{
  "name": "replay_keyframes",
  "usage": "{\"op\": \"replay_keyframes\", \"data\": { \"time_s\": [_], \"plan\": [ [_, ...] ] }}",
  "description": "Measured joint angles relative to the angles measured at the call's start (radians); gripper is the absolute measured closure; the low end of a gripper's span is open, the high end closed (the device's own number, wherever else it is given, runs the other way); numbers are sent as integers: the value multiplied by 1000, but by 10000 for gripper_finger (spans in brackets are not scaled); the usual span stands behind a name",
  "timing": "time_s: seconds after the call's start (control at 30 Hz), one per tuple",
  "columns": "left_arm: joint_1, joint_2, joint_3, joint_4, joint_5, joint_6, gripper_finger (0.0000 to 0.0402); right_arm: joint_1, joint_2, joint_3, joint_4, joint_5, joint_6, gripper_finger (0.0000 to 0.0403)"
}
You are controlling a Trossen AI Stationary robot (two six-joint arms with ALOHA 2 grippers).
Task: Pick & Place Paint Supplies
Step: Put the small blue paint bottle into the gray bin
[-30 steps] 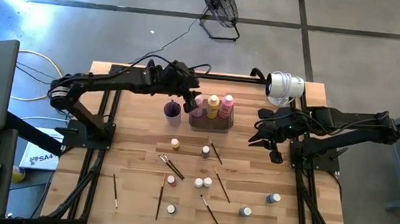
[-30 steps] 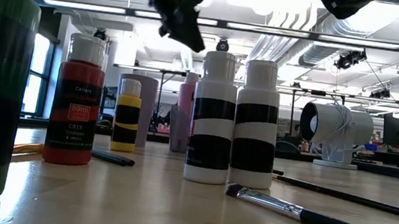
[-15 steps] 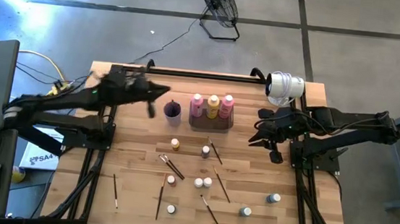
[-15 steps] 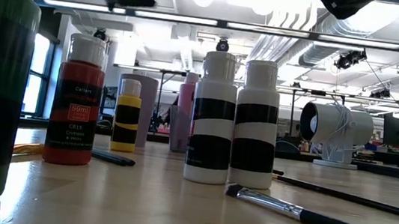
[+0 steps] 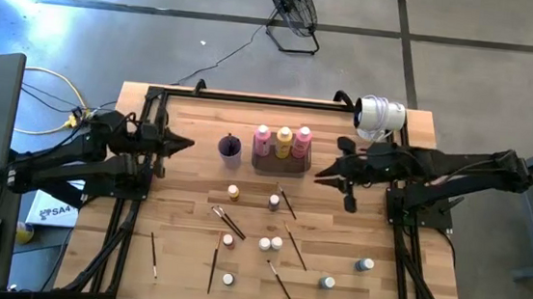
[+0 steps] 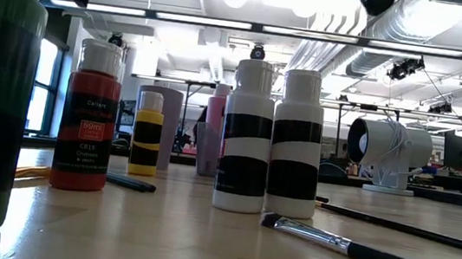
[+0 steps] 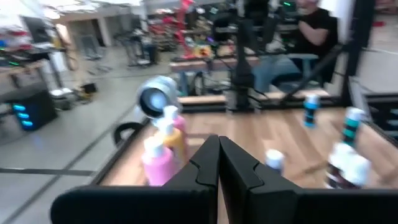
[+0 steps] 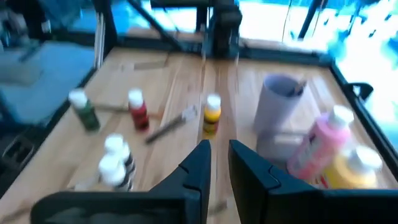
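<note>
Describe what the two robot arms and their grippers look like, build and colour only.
Both arms are matte black, built of slim jointed segments on black frame bases at the table's sides. The left gripper ends in two dark, angular, wedge-shaped fingers. The right gripper has the same pair of black tapered fingers. No markings are legible on either arm.
</note>
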Motion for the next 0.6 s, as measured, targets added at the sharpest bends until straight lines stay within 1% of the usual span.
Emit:
{"op": "replay_keyframes", "data": {
  "time_s": [0.07, 0.17, 0.27, 0.37, 0.47, 0.6],
  "plan": [
    [0, -17, 0, -38, 37, 0, 398, 0, 2, -73, 150, 10, 4, 355],
    [0, -28, 0, -68, 94, -3, 398, 1, 4, -199, 384, 56, 9, 355],
    [0, -28, 0, -83, 146, -3, 398, 18, 5, -335, 651, 135, 11, 355],
    [0, -28, 0, -114, 162, -3, 398, 46, 4, -459, 876, 214, 31, 355],
    [0, -28, 0, -144, 162, -23, 398, 69, 4, -541, 993, 255, 92, 355],
    [0, -28, 0, -207, 162, -33, 398, 82, 4, -592, 1024, 257, 147, 355]
  ]
}}
